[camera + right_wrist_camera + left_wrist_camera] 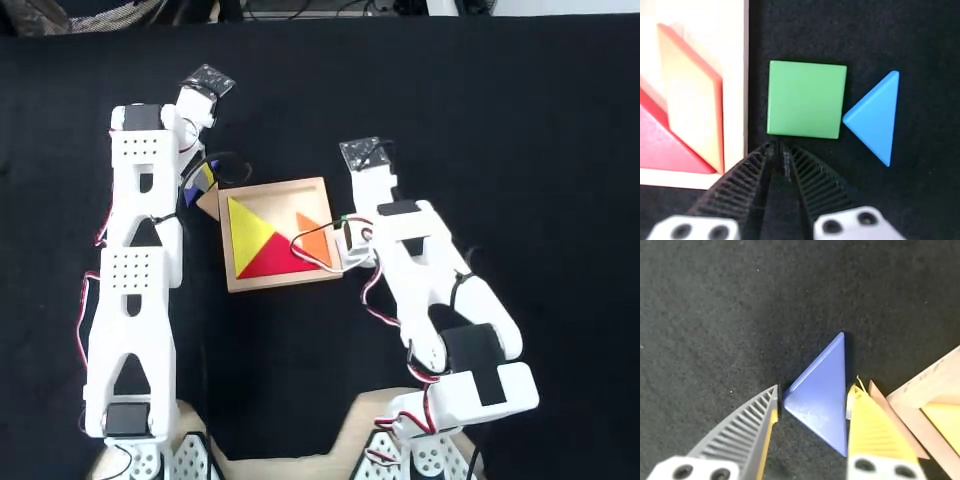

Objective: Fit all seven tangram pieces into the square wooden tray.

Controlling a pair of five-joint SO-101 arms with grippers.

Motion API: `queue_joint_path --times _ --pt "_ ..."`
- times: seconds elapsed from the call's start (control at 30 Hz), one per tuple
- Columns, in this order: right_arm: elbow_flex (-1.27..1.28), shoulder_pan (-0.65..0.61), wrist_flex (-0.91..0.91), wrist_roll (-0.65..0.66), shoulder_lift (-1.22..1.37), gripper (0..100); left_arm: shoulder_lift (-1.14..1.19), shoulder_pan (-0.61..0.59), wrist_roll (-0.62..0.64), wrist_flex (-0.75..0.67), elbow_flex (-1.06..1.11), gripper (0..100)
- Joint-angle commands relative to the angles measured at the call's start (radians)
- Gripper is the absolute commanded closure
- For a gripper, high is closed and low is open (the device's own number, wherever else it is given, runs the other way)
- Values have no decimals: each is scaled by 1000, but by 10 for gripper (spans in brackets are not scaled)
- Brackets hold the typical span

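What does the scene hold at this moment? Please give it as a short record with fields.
Tray: square wooden tray, partly filled
In tray: yellow triangle, red triangle, orange piece
Outside tray: dark blue triangle, green square, light blue triangle
Left claw: open, one finger on each side of the dark blue triangle
Right claw: shut, tips at the green square's edge
Surface: black mat

Bright even light; sheen on blue triangle.
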Motion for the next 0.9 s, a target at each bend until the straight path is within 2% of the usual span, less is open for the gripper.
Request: queue_joint_path --times 0.0,0.17,0.33,0.57,0.7,0.8,0.87 --pt "-48 -12 -14 6 -2 987 -25 -4 -6 8 10 829" --pt "-48 -12 -14 6 -2 987 -132 18 -5 147 -145 827" --pt "-48 -9 -14 6 -4 987 -275 24 6 147 -150 826" --pt "-70 97 -14 2 -12 987 -551 88 -153 147 182 825" --pt "-101 192 -26 -5 -4 987 -736 188 -219 147 380 825" --pt "-99 241 -64 -43 -4 987 -856 275 -331 146 532 820" --pt "-99 261 -72 -58 -4 987 -914 332 -414 144 621 782"
